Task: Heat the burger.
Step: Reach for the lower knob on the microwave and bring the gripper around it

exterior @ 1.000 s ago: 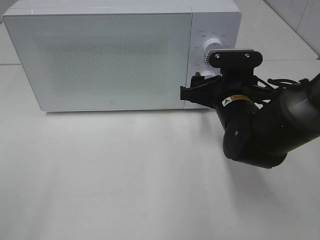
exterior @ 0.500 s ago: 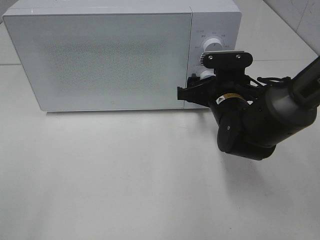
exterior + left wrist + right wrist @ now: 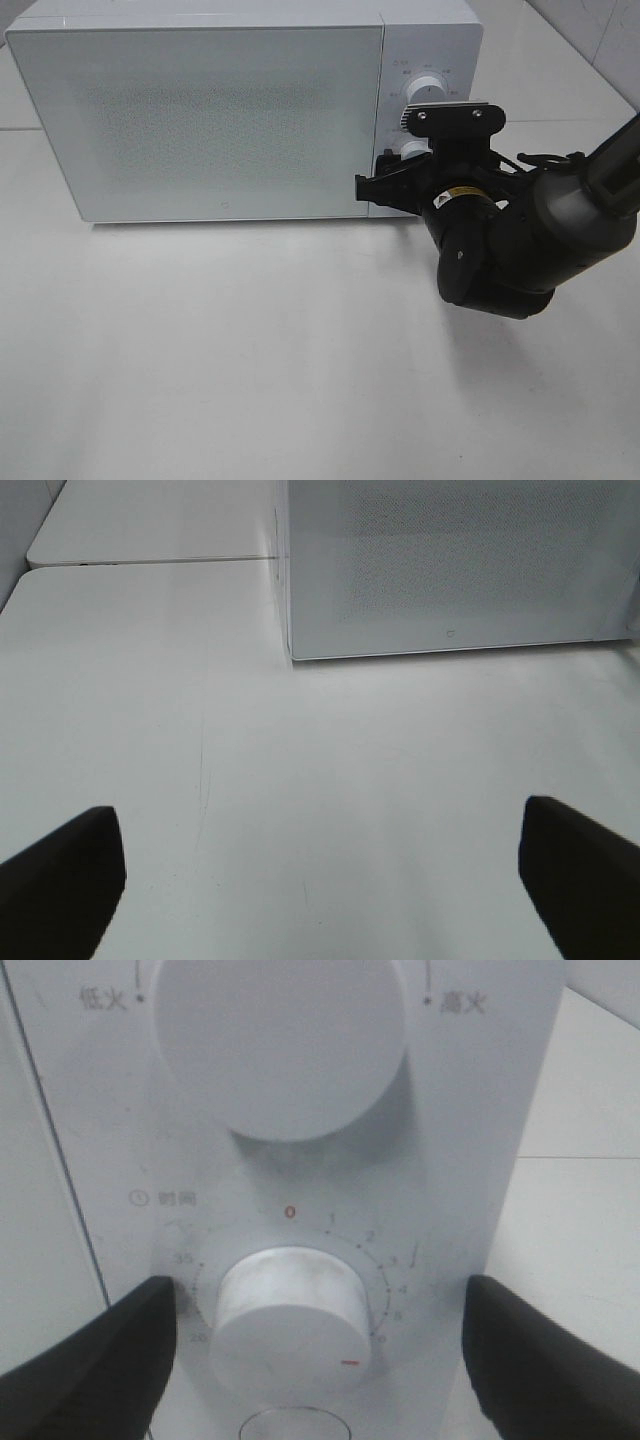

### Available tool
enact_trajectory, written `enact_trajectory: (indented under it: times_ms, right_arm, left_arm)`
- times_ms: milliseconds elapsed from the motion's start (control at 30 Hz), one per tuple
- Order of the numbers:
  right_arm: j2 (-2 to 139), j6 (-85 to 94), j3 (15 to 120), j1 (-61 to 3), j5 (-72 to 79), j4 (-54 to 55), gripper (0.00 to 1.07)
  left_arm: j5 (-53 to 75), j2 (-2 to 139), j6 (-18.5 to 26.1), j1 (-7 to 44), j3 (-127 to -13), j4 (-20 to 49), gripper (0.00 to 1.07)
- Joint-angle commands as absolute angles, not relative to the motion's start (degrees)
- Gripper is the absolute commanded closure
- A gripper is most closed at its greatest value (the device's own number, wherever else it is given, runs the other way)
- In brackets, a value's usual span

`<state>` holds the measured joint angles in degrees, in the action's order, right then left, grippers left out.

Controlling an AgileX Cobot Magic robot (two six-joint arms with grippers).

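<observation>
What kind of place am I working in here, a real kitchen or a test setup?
Most likely a lab test bench, not a home kitchen: a white microwave stands on a plain white table, with the right gripper of a robot arm open around its timer dial.

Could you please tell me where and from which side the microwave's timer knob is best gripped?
Grip the timer knob by its round side wall, coming straight at the front panel of the microwave. It is a short cylinder standing out from the panel, so opposite sides suit a pinch. The right hand is lined up so, open, fingers either side.
</observation>
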<state>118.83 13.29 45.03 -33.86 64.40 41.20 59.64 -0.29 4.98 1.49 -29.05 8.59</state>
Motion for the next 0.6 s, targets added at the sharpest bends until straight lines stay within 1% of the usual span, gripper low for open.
enact_trajectory:
  times_ms: [33,300,533,567,600]
  right_arm:
    - [118.2,12.9,45.9,-33.7,65.0,40.0,0.34]
    - [118.0,13.2,45.9,-36.2,65.4,42.2,0.35]
    - [118.0,13.2,45.9,-36.1,66.5,43.3,0.35]
    - [118.0,13.2,45.9,-36.1,66.5,43.3,0.36]
    - [118.0,13.0,45.9,-36.1,66.5,43.3,0.39]
  left_arm:
    - [59.5,-1.7,4.6,1.4,-28.7,8.8,0.06]
    - [59.5,-1.7,4.6,1.4,-28.7,8.8,0.06]
    - [59.5,-1.7,4.6,1.4,-28.7,8.8,0.06]
    - [59.5,-1.7,4.6,1.4,-28.7,8.8,0.06]
    - [59.5,-1.7,4.6,1.4,-28.7,8.8,0.06]
